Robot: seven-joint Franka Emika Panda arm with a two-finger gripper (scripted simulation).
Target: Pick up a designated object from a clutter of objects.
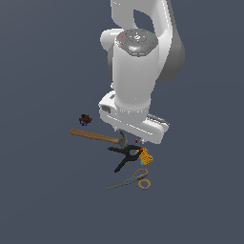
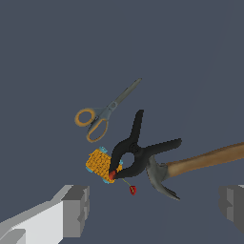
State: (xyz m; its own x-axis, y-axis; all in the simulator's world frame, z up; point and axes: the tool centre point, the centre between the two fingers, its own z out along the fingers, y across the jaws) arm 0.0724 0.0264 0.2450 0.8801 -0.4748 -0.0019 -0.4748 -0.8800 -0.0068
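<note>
Where arm blocks, hammer (image 1: 95,137) head half-hidden

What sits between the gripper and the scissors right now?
The gripper, open, hangs above the black clamp, the yellow-orange block and the hammer head. The scissors lie apart, just past clamp and block. Nothing covers them, but a low straight sweep would cross those two.

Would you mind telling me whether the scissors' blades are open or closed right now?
Closed: the scissors show one slim grey blade line in the wrist view, both ring handles side by side, lying flat.
</note>
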